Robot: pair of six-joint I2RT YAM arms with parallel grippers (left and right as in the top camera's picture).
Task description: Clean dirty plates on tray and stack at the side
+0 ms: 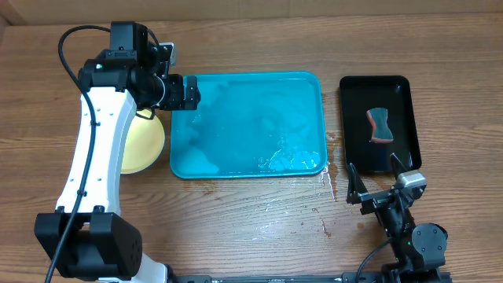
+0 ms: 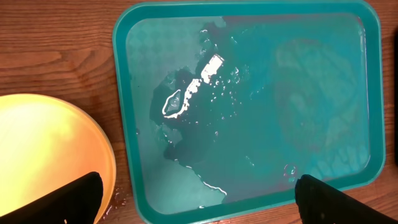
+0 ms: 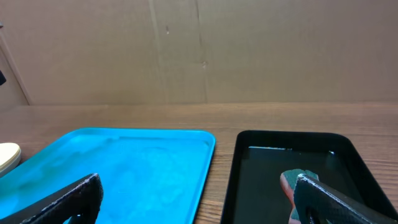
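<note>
The teal tray lies mid-table, wet with puddles and foam, and no plate lies on it. A yellow plate rests on the table just left of the tray, partly hidden under my left arm; in the left wrist view the yellow plate looks clean beside the tray. My left gripper hangs open over the tray's far left corner, holding nothing. My right gripper stands open near the front right, also holding nothing. In the right wrist view the tray lies ahead to the left.
A narrow black tray at the right holds a green and orange sponge. The right wrist view shows this black tray and sponge close ahead. Water droplets spot the wood by the teal tray's right side.
</note>
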